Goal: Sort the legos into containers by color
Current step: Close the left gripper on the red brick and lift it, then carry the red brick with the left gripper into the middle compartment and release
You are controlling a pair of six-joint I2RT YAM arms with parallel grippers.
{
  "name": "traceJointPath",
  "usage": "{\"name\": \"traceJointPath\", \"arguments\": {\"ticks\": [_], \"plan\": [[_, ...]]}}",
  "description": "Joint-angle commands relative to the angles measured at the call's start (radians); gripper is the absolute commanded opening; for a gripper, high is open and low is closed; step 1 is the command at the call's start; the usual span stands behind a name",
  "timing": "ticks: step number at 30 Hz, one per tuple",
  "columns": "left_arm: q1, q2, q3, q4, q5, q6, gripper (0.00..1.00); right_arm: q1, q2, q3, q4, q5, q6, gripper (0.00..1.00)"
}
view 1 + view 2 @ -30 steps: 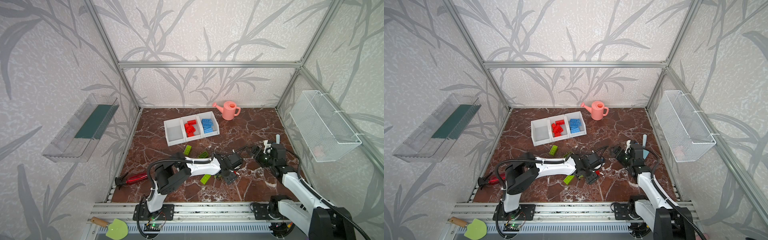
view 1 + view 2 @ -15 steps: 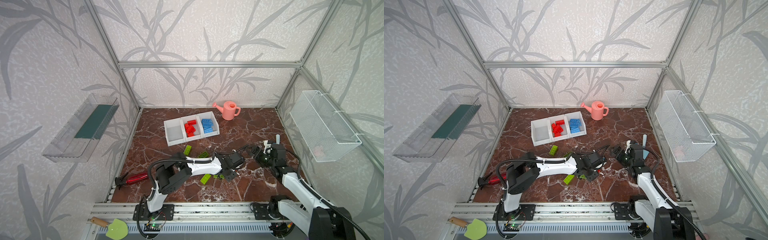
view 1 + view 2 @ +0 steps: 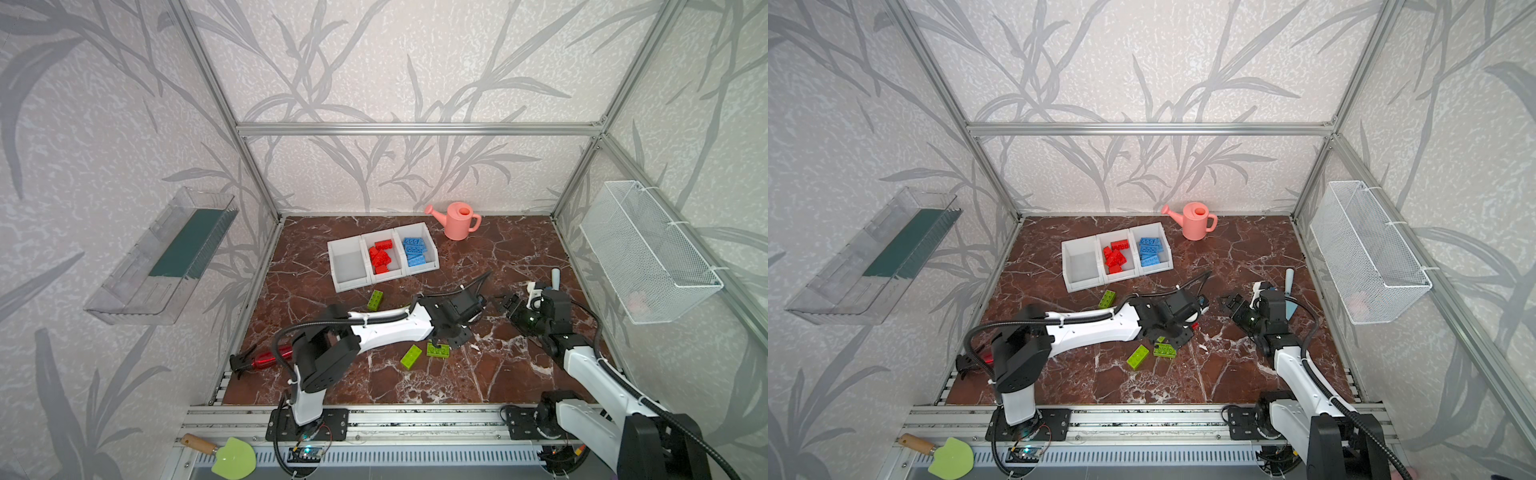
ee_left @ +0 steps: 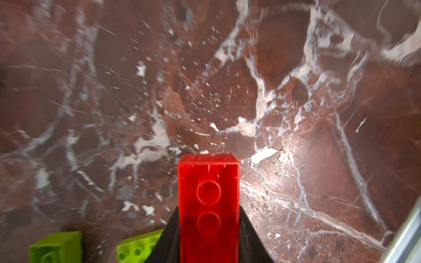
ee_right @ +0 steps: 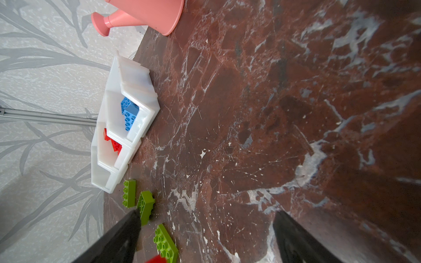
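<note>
Left fingers point(image 4: 250, 239): clamped on a red lego point(image 4: 208, 193), hollow underside to the wrist camera, in front of the containers point(image 3: 351, 286) and well apart from them.
Right fingers point(image 5: 118, 236): spread wide with nothing between them, in front of the containers and off to their right.
Containers: middle bin holds red legos point(image 3: 380, 257), right bin holds blue legos point(image 3: 414, 251).
Green legos point(image 3: 375, 300): loose on the surface point(image 3: 498, 249), one just beside the containers' front lip, two farther out.
</note>
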Motion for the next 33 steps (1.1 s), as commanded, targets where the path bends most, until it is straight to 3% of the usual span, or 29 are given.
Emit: {"name": "traceJointPath", "arguments": {"ticks": [1, 3, 5, 7, 15, 22, 33], "plan": [[0.068, -0.114, -0.020, -0.023, -0.006, -0.020, 0.30, -0.001, -0.002, -0.007, 0.032, -0.023, -0.002, 0.92], [0.115, -0.159, -0.023, -0.033, -0.001, -0.034, 0.30, 0.001, -0.004, -0.008, 0.035, -0.028, -0.004, 0.92], [0.160, -0.183, -0.006, -0.060, -0.101, -0.084, 0.30, 0.016, -0.005, -0.009, 0.040, -0.021, -0.012, 0.92], [0.223, -0.186, 0.041, -0.116, -0.128, -0.123, 0.30, 0.041, 0.000, -0.009, 0.048, -0.012, -0.022, 0.92], [0.454, -0.090, 0.234, -0.273, -0.193, -0.303, 0.30, 0.108, 0.047, -0.004, 0.075, -0.004, -0.031, 0.92], [0.550, 0.055, 0.387, -0.319, -0.220, -0.333, 0.30, 0.130, 0.036, -0.005, 0.078, -0.003, -0.035, 0.92], [0.640, 0.279, 0.634, -0.404, -0.171, -0.353, 0.31, 0.151, 0.030, -0.002, 0.072, 0.010, -0.047, 0.92]]}}
